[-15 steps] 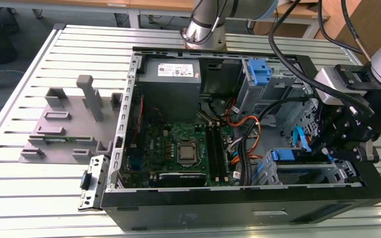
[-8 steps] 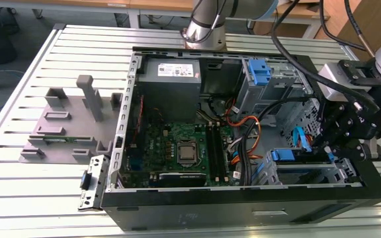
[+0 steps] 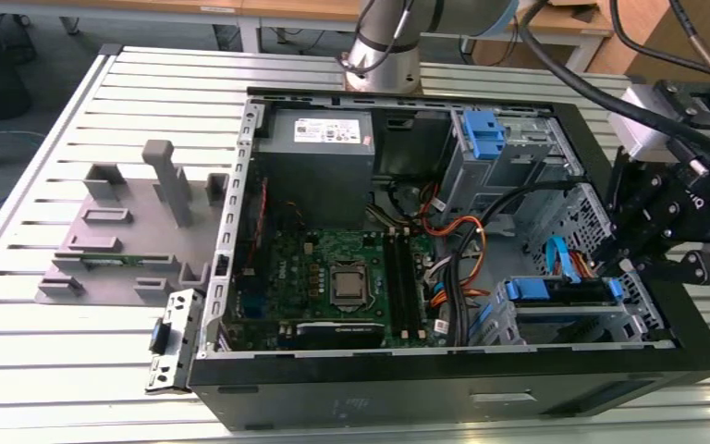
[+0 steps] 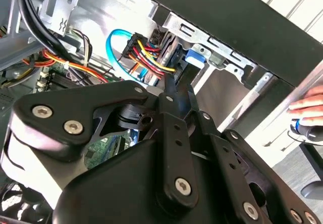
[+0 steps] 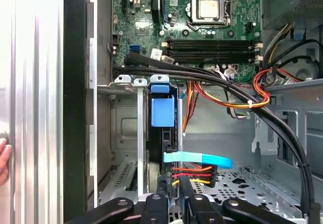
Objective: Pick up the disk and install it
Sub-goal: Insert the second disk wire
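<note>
Open tower PC case (image 3: 256,388) lies on its side on a slatted metal table (image 3: 59,370), centre of the exterior view. Motherboard (image 3: 330,277) is exposed in the lower middle of the case, CPU in its socket (image 3: 348,282) without a heatsink. Grey power supply (image 3: 318,134) with a white label sits in the upper part of the case. A blue bracket (image 3: 484,134) stands in the bay toward the upper right. A grey fixture block (image 3: 127,231) rests on the table at the left of the frame.

Gripper (image 3: 632,264) hangs at the right of the exterior view, over the drive cage (image 3: 577,314) in the lower right corner of the case. In the first wrist view the gripper (image 5: 175,191) shows at the bottom centre, its 2 fingers (image 5: 185,183) close together, tips at the cabled end of the disk (image 5: 162,113). Whether they actually clamp the disk: cannot tell.

The disk sits edge-on inside the drive cage (image 5: 131,133), centre of the first wrist view, blue carrier tab on its upper end. A light blue data cable (image 5: 202,159) and a red, yellow and black power cable bundle (image 5: 194,173) meet at its lower end. In the second wrist view the same cables (image 4: 146,52) sit upper centre, just beyond the fingers (image 4: 171,90).

A person's hand (image 4: 310,105) shows at the right edge of the second wrist view, outside the case.
</note>
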`<state>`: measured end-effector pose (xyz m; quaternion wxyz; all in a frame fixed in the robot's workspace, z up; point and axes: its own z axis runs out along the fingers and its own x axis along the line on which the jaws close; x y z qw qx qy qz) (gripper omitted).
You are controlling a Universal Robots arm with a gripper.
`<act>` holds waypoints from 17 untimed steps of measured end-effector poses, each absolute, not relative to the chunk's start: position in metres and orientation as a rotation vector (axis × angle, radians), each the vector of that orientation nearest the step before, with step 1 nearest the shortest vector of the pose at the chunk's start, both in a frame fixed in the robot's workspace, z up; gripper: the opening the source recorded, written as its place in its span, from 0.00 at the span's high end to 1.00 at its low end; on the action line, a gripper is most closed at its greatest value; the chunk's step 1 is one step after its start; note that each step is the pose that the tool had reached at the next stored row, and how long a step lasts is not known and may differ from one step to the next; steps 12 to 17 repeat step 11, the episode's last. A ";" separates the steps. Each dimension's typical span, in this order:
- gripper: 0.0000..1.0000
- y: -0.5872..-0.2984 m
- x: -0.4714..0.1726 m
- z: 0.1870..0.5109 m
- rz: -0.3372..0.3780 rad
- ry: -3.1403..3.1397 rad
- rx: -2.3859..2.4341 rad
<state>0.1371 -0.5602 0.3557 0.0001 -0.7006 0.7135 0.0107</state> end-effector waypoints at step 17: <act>0.76 -0.560 0.137 0.362 0.033 2.242 -2.201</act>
